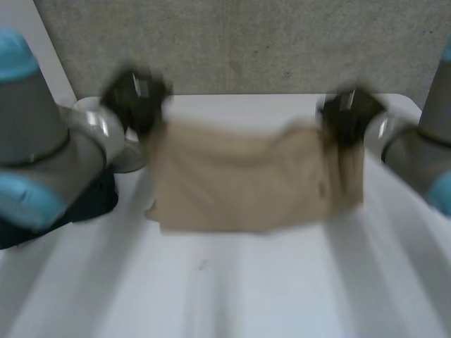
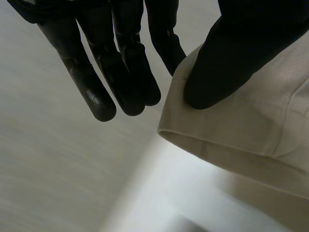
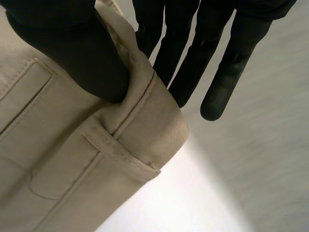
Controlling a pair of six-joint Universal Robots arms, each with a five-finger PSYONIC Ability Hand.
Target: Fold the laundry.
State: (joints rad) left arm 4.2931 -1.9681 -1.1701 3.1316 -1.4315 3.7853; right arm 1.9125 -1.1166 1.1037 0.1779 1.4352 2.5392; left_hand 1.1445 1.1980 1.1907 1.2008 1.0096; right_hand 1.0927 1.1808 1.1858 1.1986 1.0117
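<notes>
Left hand [image 1: 137, 95] and right hand [image 1: 349, 113] each pinch one upper corner of the beige garment [image 1: 246, 179], which hangs stretched between them over the far half of the white table [image 1: 232, 296]. Its top edge dips a little in the middle. I cannot tell whether its lower edge touches the tabletop. In the left wrist view the thumb [image 2: 217, 63] presses the cloth against a finger behind it, right at a corner beside a stitched hem [image 2: 217, 150], and the other fingers [image 2: 120, 72] reach straight past the edge. In the right wrist view the thumb [image 3: 72, 53] is clamped on the thick waistband [image 3: 145, 111] just above a belt loop [image 3: 116, 151], with a pocket seam [image 3: 29, 92] next to it and the other fingers reaching past the edge. The fabric looks like a woven twill with some body: light and limp enough to drape and sag, and unlikely to slip or be damaged. It is bulkier where the waistband, hem and pocket layers stack up. Those doubled edges seem the best places to hold it, since a pinch there bites on several layers and should not creep. A grip on a single layer in the middle would probably bunch the cloth and spoil a straight fold line.
</notes>
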